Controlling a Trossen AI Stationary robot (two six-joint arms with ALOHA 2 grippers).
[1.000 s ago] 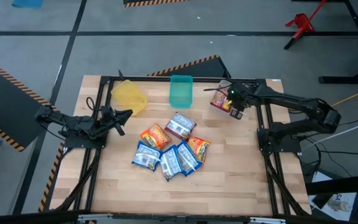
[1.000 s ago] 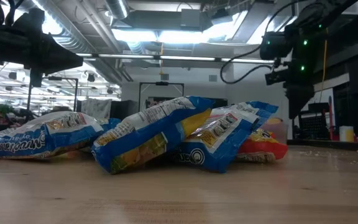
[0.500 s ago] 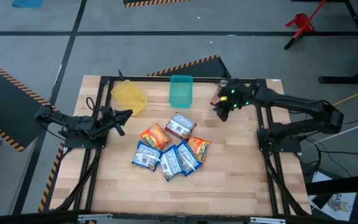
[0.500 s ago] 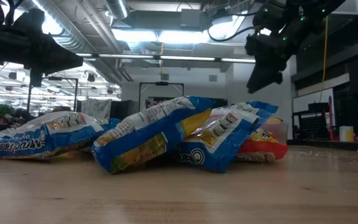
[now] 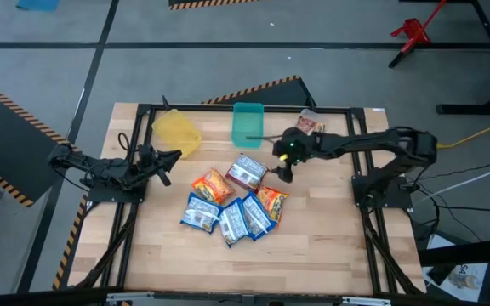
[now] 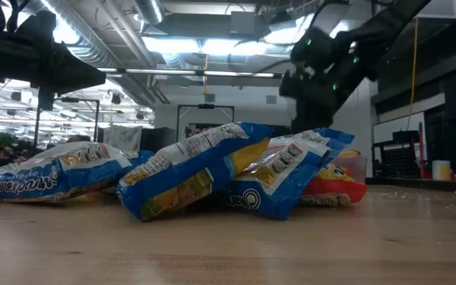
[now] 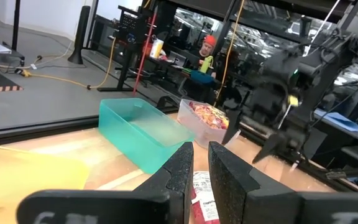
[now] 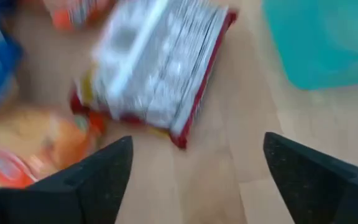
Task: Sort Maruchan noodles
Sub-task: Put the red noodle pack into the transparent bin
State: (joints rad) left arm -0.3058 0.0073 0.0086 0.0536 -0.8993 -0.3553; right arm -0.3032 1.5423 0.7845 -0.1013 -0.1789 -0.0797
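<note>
Several Maruchan noodles packets lie in a loose pile mid-table: a red-and-silver one (image 5: 247, 171) (image 8: 154, 68) at the far side, orange ones (image 5: 213, 185) (image 5: 272, 201), and blue ones (image 5: 201, 212) (image 5: 243, 219) leaning on each other. Another reddish packet (image 5: 310, 124) lies in the clear bin. My right gripper (image 5: 282, 167) (image 8: 197, 180) hangs open above the table, just right of the red-and-silver packet, touching nothing. My left gripper (image 5: 167, 161) (image 7: 201, 165) waits shut at the table's left side, holding nothing.
A yellow bin (image 5: 175, 132), a teal bin (image 5: 247, 124) and the clear bin (image 7: 207, 118) stand in a row along the far edge. Black frame rails (image 5: 134, 212) run along both sides. Bare wood lies in front of the pile.
My right gripper has let go of the reddish packet, which now lies in the clear bin. It has then swung from over that bin toward the table's left and near side, coming down beside the red-and-silver packet.
</note>
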